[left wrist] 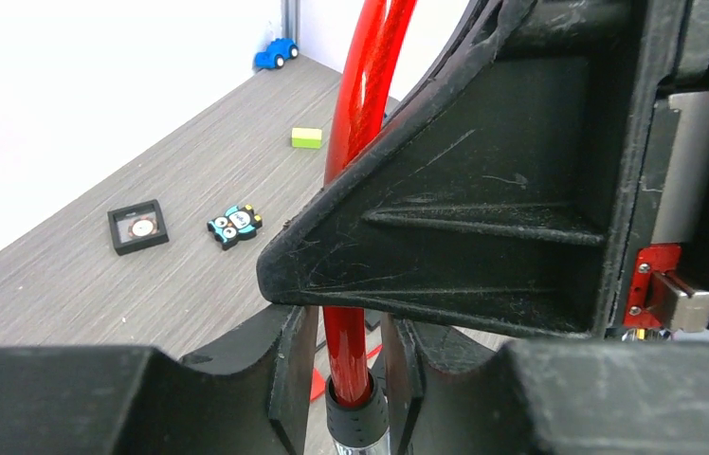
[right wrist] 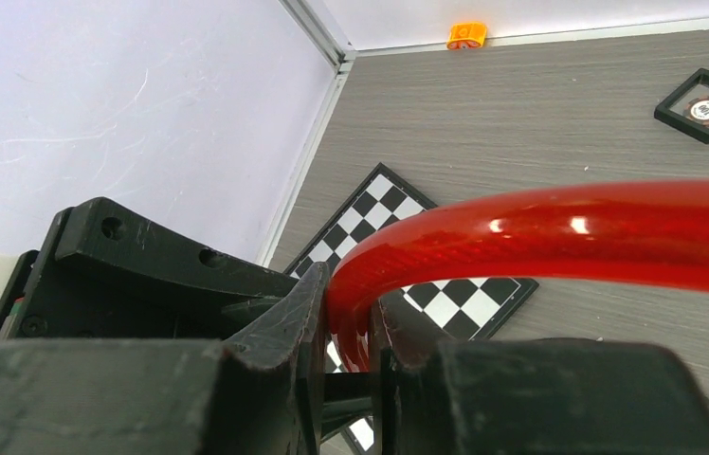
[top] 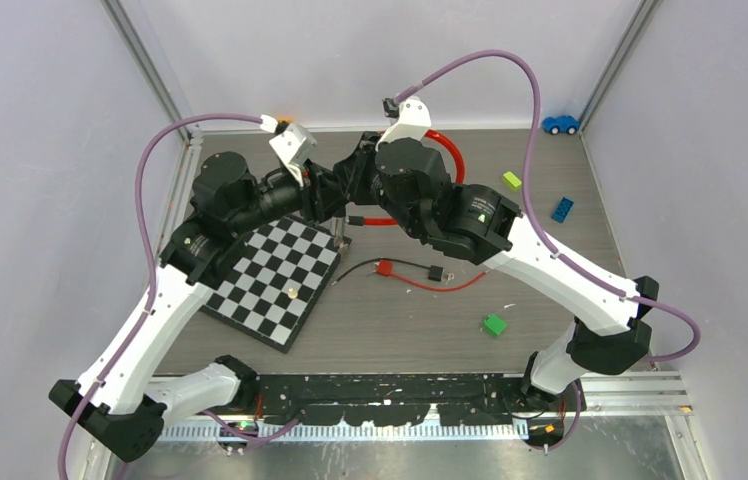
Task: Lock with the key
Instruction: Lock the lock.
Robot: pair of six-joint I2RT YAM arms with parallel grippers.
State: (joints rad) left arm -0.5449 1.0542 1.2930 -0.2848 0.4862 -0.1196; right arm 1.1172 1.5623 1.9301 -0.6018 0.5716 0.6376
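Nearest, at the front edge of the grey wood-grain table [top: 400, 330], stand the two arm bases. Just beyond them lie a small green plastic cube [top: 494, 324] on the right and a black-and-white chequered board [top: 275, 275] on the left, set askew. Between these two is a tangle of thin red and black wires with small connectors [top: 385, 268].

Over mid-table both arms meet at the glossy red cable lock [top: 455, 160], which is lifted clear of the surface with its loop arching behind the wrists.

- **Right gripper** [right wrist: 346, 332]: fingers pinched narrowly on the cable lock, touching it on both sides (wrist view).
- **Left gripper** [left wrist: 351, 351]: fingers narrowly spaced on either side of the same cable, just above its black collar [left wrist: 355, 412]. Whether they press it cannot be told.

Farther back rest a black square frame holding a round token [left wrist: 137, 226], a teal owl-shaped figure [left wrist: 235, 225], a yellow-green brick [top: 512, 180] and a blue brick [top: 562, 208]. A blue toy car [top: 560, 124] sits in the far right corner, and a small orange piece [right wrist: 465, 35] lies against the rear wall.
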